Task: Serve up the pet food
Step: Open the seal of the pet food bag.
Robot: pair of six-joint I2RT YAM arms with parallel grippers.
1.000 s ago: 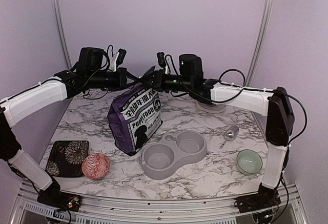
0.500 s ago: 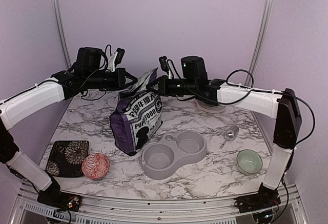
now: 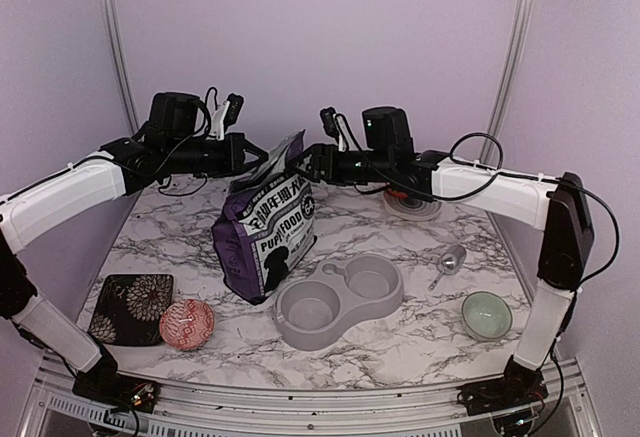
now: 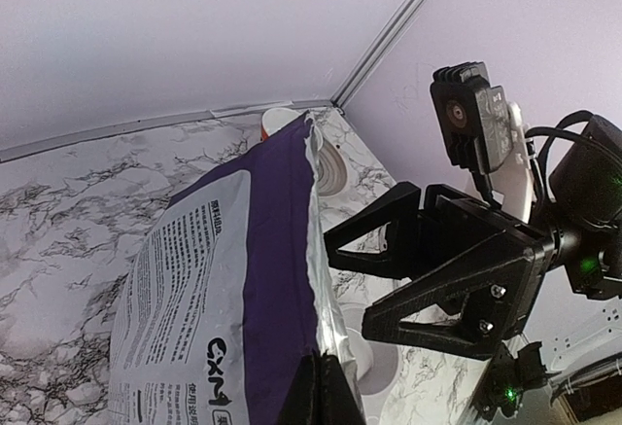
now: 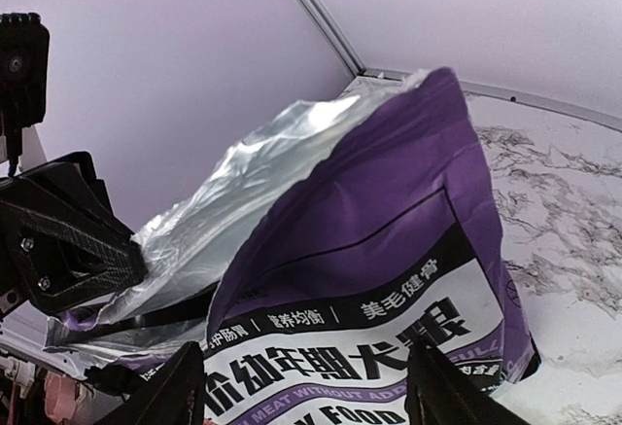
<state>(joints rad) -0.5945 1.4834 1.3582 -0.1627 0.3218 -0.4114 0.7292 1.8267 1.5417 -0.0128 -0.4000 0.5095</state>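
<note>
Right fingers (image 5: 442,391) released purple bag (image 5: 389,250).

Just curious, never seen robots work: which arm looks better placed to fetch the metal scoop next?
Probably right. The right gripper stands open, holding nothing, and the scoop lies on its side of the table. The left gripper is shut on the top edge of the puppy food bag.

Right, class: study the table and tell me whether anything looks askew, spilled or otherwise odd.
The purple food bag stands tilted. Its open top is pinched by the left gripper, and the right gripper has its jaws open near the bag. Nothing looks spilled, and the grey feeder looks empty.
</note>
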